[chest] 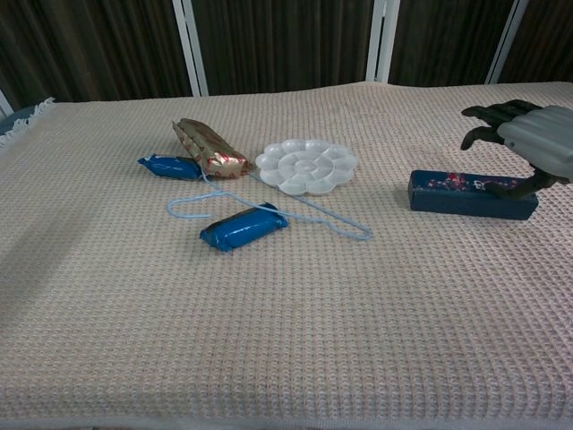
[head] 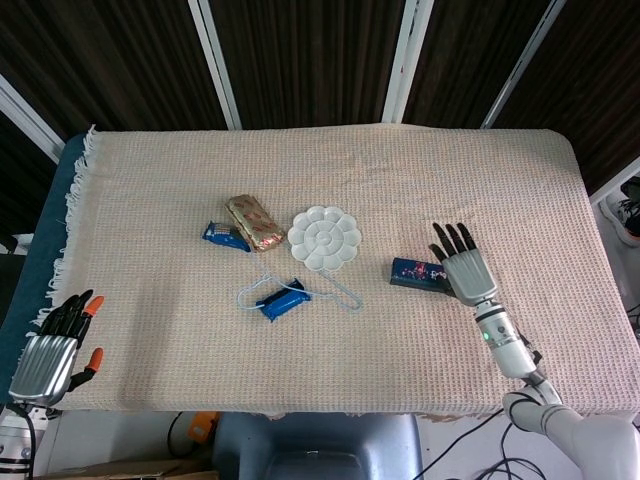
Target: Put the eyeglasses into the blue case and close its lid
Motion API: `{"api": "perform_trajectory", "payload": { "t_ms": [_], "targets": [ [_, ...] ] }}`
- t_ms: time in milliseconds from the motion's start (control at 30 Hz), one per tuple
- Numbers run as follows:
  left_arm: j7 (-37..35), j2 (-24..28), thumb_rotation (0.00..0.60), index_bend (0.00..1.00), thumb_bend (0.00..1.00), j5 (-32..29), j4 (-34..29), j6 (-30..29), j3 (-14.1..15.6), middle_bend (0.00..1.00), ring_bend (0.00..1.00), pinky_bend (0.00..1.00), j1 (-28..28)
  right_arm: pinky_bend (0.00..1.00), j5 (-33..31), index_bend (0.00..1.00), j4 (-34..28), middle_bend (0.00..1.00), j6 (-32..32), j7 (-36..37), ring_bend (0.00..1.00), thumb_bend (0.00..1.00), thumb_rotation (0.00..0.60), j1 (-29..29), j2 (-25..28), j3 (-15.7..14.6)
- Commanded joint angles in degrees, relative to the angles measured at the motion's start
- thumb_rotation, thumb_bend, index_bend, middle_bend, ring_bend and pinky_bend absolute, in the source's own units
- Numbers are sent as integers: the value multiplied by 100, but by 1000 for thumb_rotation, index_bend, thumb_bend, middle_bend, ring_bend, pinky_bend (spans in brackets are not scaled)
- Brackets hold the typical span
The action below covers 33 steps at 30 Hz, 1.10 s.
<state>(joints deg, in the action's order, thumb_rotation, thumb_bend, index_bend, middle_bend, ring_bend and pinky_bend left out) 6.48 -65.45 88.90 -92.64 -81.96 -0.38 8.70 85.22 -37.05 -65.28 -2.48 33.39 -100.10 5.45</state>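
The blue case (head: 420,272) lies flat with its lid down, right of the table's middle; the chest view shows it as a long dark-blue box (chest: 470,194) with a red pattern on top. No eyeglasses show in either view. My right hand (head: 466,270) hovers over the case's right end with its fingers spread, and in the chest view this right hand (chest: 526,141) holds nothing, its thumb reaching down to the lid's right end. My left hand (head: 52,348) hangs off the table's near-left corner, fingers apart and empty.
A white flower-shaped palette (head: 324,238) sits mid-table. Left of it are a gold-wrapped packet (head: 252,221) and a small blue packet (head: 226,235). Another blue packet (head: 283,300) lies on a light-blue wire hanger (chest: 315,215) nearer the front edge.
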Motion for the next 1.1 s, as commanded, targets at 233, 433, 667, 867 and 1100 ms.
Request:
{"api": "perform_trajectory", "payload": {
  "t_ms": [233, 433, 667, 867, 1100],
  "targets": [
    [-36, 3, 600, 0, 414, 39, 3, -47, 3, 0, 8, 163, -10, 0, -7, 339, -245, 47, -566, 33, 0, 399, 600, -177, 213, 106],
    [-161, 9, 600, 0, 416, 121, 51, -161, -2, 0, 9, 162, -36, 0, 95, 250, -1897, 24, -1666, -332, 0, 382, 600, -829, 1103, 60],
    [-357, -14, 600, 0, 413, 220, 142, -269, -14, 0, 5, 159, -42, 0, -42, 64, -5212, 0, -2725, -2233, 0, 335, 600, -2214, 2695, -584],
    [-406, -87, 600, 0, 409, 428, 251, -362, 33, 0, 0, 153, -34, 0, 15, 57, -5438, 0, -3219, -1607, 0, 290, 600, -2792, 2900, -742],
    [-333, -193, 600, 0, 388, 555, 346, -355, 25, 0, 0, 132, 43, 0, -76, 43, -5344, 0, -2983, -1377, 0, 289, 600, -2769, 2988, -527]
  ]
}}
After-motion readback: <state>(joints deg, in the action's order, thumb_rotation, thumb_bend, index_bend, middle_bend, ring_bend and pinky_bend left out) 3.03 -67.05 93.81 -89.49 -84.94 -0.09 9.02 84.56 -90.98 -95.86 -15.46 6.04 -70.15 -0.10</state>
